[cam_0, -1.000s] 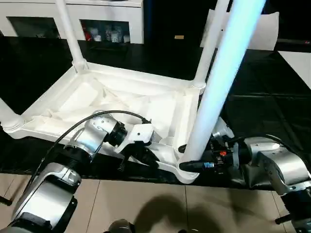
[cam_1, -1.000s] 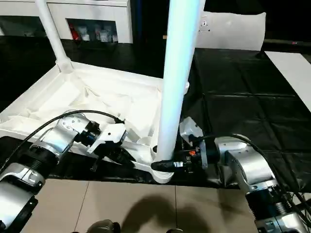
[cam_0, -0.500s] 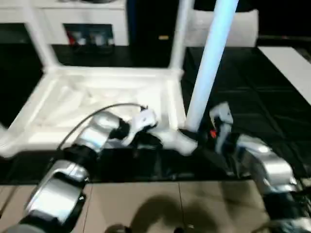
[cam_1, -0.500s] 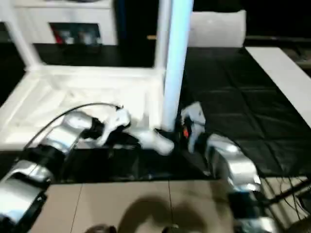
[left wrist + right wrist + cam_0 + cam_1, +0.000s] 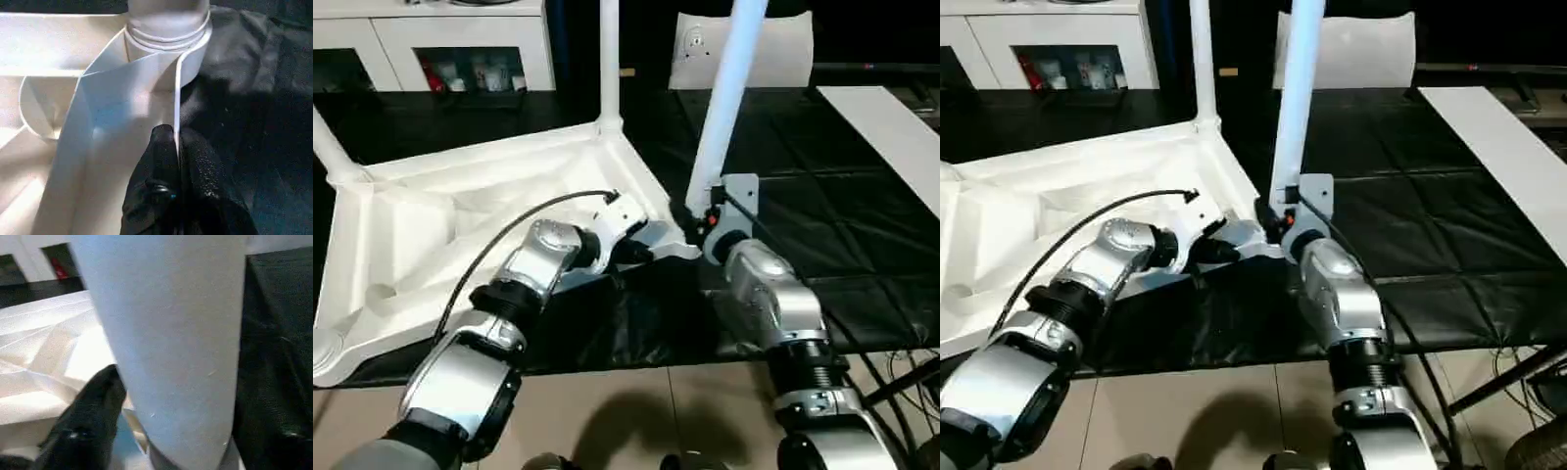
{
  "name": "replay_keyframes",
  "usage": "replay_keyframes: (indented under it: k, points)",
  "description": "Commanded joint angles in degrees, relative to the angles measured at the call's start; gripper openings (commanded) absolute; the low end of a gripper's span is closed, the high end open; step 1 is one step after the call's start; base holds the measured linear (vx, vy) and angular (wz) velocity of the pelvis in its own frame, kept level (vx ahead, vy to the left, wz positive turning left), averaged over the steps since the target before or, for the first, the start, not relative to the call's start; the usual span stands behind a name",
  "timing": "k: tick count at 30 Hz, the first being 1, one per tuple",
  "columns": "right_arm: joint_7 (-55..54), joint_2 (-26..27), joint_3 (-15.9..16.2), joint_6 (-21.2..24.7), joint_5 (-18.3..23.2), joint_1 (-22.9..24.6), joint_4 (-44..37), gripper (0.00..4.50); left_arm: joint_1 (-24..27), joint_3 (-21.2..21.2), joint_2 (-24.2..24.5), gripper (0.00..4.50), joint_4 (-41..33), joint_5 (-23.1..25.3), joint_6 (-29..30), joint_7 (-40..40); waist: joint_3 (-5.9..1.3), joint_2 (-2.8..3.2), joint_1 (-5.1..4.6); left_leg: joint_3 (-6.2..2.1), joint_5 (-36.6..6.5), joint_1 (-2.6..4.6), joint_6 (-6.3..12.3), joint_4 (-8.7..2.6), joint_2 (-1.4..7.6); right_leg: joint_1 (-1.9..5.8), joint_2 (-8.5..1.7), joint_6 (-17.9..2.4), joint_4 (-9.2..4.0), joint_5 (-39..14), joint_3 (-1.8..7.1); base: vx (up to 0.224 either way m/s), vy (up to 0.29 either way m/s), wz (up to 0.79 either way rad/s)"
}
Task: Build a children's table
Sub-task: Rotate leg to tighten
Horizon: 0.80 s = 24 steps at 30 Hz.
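The upturned tabletop [image 5: 460, 225] lies on the black mat, its stiff, light, slick rim pinched beside the corner socket by the left gripper [image 5: 175, 147], while the right gripper [image 5: 161, 396] straddles the tapered leg [image 5: 722, 98], best held low.

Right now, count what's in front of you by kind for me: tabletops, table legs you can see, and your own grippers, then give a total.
White plastic square tabletop: 1
Long tapered white tube legs in view: 3
Black-fingered grippers, left gripper and right gripper: 2
Total: 6
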Motion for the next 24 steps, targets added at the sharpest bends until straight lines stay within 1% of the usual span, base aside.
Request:
replay_keyframes:
  k: [1,2,3,4,5,6,7,8,9,10,11,12,13,14,15,16,17,18,20,21,24]
  points:
    - [7.20,-0.37,4.92,0.23,1.99,2.13,-2.76,3.45,0.28,-0.68,0.87,0.00,-3.18,-0.63,-5.59,-3.39,-4.33,-0.07,0.76,-0.84,-7.67,0.30,3.35,-3.30,2.15,3.85,-4.68,-14.08,-4.05,-4.37,2.66,0.000,0.000,0.00]
    - [7.20,-0.37,4.92,0.23,1.99,2.13,-2.76,3.58,0.28,-0.68,0.87,0.00,-3.18,-0.63,-5.59,-3.39,-4.41,-0.03,0.94,-0.94,-7.38,0.30,3.52,-3.30,2.18,3.93,-4.70,-13.91,-3.97,-3.87,2.64,0.000,0.000,0.00]
    - [8.47,-1.43,5.14,0.14,2.17,2.87,-3.67,3.72,0.80,-1.15,1.49,0.00,-3.56,-0.49,-7.20,-4.78,-4.49,-0.08,0.88,-0.88,-6.62,0.32,4.01,-3.28,2.36,3.91,-4.68,-14.61,-3.65,-1.66,2.62,0.000,0.000,0.00]
    - [9.14,-1.90,5.26,0.03,2.28,3.17,-4.06,3.72,0.94,-1.25,1.69,0.00,-3.68,-0.49,-7.23,-5.24,-4.50,-0.09,0.80,-0.84,-6.65,0.34,4.07,-3.25,2.33,3.89,-4.62,-14.79,-3.57,-1.39,2.60,0.000,0.000,0.00]
    - [13.29,-5.06,5.90,-0.21,2.94,5.03,-6.44,3.79,1.58,-2.29,3.13,0.00,-3.93,0.14,-9.09,-7.72,-4.49,-0.15,1.18,-0.93,-7.02,0.57,3.96,-3.26,2.40,4.01,-4.62,-14.49,-3.76,-2.19,2.53,0.000,0.000,0.00]
    - [15.54,-6.72,6.22,-0.27,3.26,5.92,-7.59,3.89,1.76,-2.79,3.83,0.00,-3.80,0.47,-10.00,-8.97,-4.37,-0.11,1.33,-0.76,-7.41,0.47,4.37,-3.21,2.44,3.92,-4.70,-14.55,-3.76,-2.30,2.69,0.000,0.000,0.00]
    - [18.48,-9.01,6.66,-0.45,3.57,7.01,-8.98,3.98,1.91,-3.32,4.67,0.00,-3.61,0.71,-11.23,-10.68,-4.48,-0.11,1.42,-0.72,-7.45,0.57,4.40,-3.19,2.56,3.87,-4.73,-14.66,-3.66,-2.20,2.70,0.000,0.000,0.00]
    - [18.83,-9.25,6.67,-0.43,3.61,7.12,-9.11,4.05,1.93,-3.37,4.75,0.00,-3.61,0.68,-11.38,-10.97,-4.50,-0.13,1.58,-0.75,-7.44,0.58,4.44,-3.18,2.57,3.90,-4.74,-14.63,-3.69,-2.28,2.68,0.000,0.000,0.00]
    - [24.07,-12.76,6.81,-0.22,4.33,8.69,-11.08,4.20,2.27,-4.03,5.92,0.00,-3.61,0.04,-13.44,-15.45,-4.44,-0.23,2.02,-0.78,-7.63,0.56,4.41,-3.20,2.56,3.87,-4.75,-14.50,-3.77,-3.11,2.64,0.000,0.000,0.00]
    - [25.41,-13.59,6.89,-0.26,4.48,9.04,-11.54,4.32,2.33,-4.10,6.15,0.00,-3.64,-0.17,-13.69,-16.48,-4.46,-0.31,2.08,-0.70,-7.69,0.55,4.38,-3.13,2.56,3.94,-4.77,-14.47,-3.73,-3.23,2.71,0.000,0.000,0.00]
    - [28.53,-15.65,7.16,-0.18,4.86,9.80,-12.59,4.32,2.43,-4.49,6.83,0.00,-3.74,-0.47,-14.81,-19.05,-4.29,-0.01,2.28,-0.69,-8.55,0.61,4.18,-3.16,2.61,3.70,-4.84,-14.50,-3.88,-4.55,2.73,0.000,0.000,0.00]
    - [32.01,-18.23,7.65,0.27,5.45,10.56,-13.62,4.46,2.50,-5.06,7.64,0.00,-3.78,-0.71,-16.03,-22.28,-4.35,-0.38,2.48,-0.68,-9.13,0.66,3.95,-3.19,2.69,3.76,-4.82,-14.27,-3.95,-5.73,2.68,0.000,0.000,0.00]
    - [34.44,-19.90,7.95,0.59,5.98,10.94,-14.19,4.49,2.43,-5.59,8.24,0.00,-3.73,-0.60,-16.87,-24.09,-4.22,-0.14,3.04,-0.69,-9.44,0.76,3.82,-3.22,2.89,3.60,-4.87,-14.11,-4.00,-6.75,2.70,0.000,0.000,0.00]
    - [34.44,-19.90,7.95,0.59,5.98,10.94,-14.19,4.49,2.43,-5.59,8.24,0.00,-3.73,-0.60,-16.87,-24.09,-4.22,-0.14,3.04,-0.69,-9.44,0.76,3.82,-3.22,2.89,3.60,-4.87,-14.11,-4.00,-6.75,2.70,0.000,0.000,0.00]
    - [38.59,-22.77,8.63,1.27,7.36,11.53,-15.20,4.49,2.35,-6.50,9.19,0.00,-3.76,-0.75,-17.55,-27.09,-4.20,-0.16,3.48,-0.60,-10.32,0.91,3.18,-3.26,3.00,3.35,-4.85,-14.11,-4.01,-8.13,2.63,0.000,0.000,0.00]
    - [38.59,-22.77,8.63,1.27,7.36,11.53,-15.20,4.49,2.35,-6.50,9.19,0.00,-3.76,-0.75,-17.55,-27.09,-4.26,-0.20,3.71,-0.63,-10.76,0.98,3.02,-3.23,3.03,3.50,-4.90,-14.07,-3.98,-8.64,2.60,0.000,0.000,0.00]
    - [42.76,-25.31,9.30,1.68,8.50,12.02,-16.10,4.49,2.35,-7.19,9.87,0.00,-3.89,-0.92,-18.21,-29.79,-4.21,-0.07,3.92,-0.64,-10.97,0.93,2.81,-3.25,3.10,3.35,-4.95,-13.89,-3.95,-9.21,2.66,0.000,0.000,0.00]
    - [46.05,-27.14,9.74,2.35,9.45,12.30,-16.70,4.49,2.32,-7.94,10.43,0.00,-3.98,-0.71,-18.95,-31.66,-4.33,-0.11,4.32,-0.70,-11.03,0.97,2.81,-3.23,3.21,3.51,-5.04,-13.68,-3.96,-9.28,2.65,0.000,0.000,0.00]
    - [47.29,-27.82,9.91,2.66,9.88,12.41,-16.94,4.49,2.27,-8.20,10.60,0.00,-3.90,-0.55,-19.39,-32.33,-4.30,-0.21,4.47,-0.66,-10.80,0.82,3.10,-3.17,3.11,3.57,-5.03,-13.85,-3.92,-8.96,2.63,0.000,0.000,0.00]
    - [49.94,-29.20,10.39,2.92,10.54,12.50,-17.12,4.22,2.20,-8.42,10.74,0.00,-3.95,-0.67,-19.83,-33.66,-4.42,-0.47,4.79,-0.58,-10.43,0.78,3.12,-3.04,3.08,3.47,-5.08,-13.86,-3.86,-8.88,2.59,0.000,0.000,0.00]
    - [53.85,-31.12,11.40,4.55,11.45,12.48,-17.37,4.02,1.97,-9.02,10.96,0.00,-4.05,-0.37,-21.05,-35.65,-4.46,-0.42,5.11,-0.66,-9.95,0.76,3.24,-2.99,3.08,3.47,-5.05,-13.77,-3.83,-9.31,2.49,0.000,0.000,0.00]
